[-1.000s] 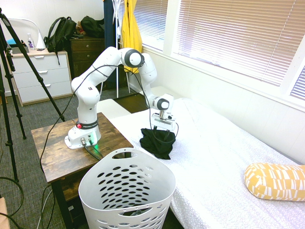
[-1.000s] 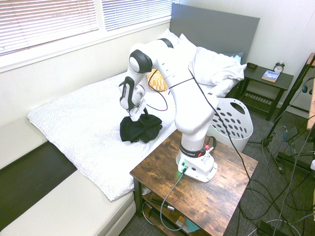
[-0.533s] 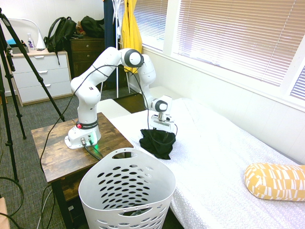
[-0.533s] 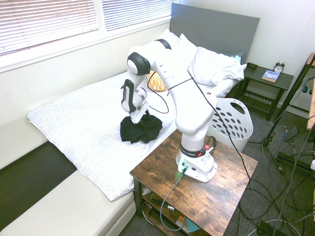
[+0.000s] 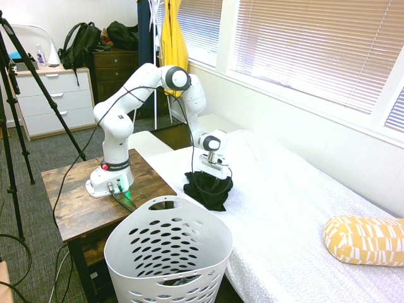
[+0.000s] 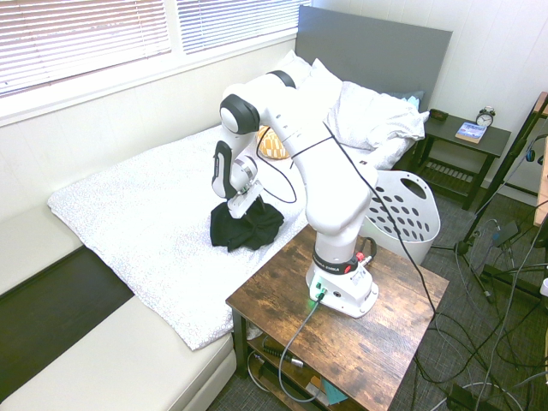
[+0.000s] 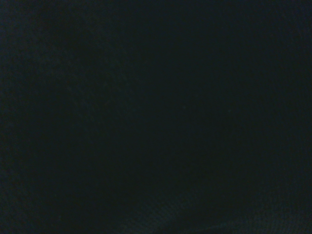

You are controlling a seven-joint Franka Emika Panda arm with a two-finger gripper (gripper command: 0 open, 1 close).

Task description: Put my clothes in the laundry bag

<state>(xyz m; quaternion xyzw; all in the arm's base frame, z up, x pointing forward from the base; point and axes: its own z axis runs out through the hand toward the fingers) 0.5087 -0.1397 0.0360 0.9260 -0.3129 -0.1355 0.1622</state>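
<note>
End effector (image 5: 215, 175): spread wide, pointing down at the black garment
Black garment (image 6: 246, 226): bunched on the bed (image 5: 271, 189), filling the wrist view with dark fabric
Laundry basket (image 5: 168, 252): beside the bed, near the bench (image 6: 342, 342)
Patterned pillow (image 5: 364, 240): lying on the bed

Exteriors opposite — wrist (very close).

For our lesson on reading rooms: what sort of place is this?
Probably a bedroom: a bed with pillows, and a nightstand bearing an alarm clock.
</note>
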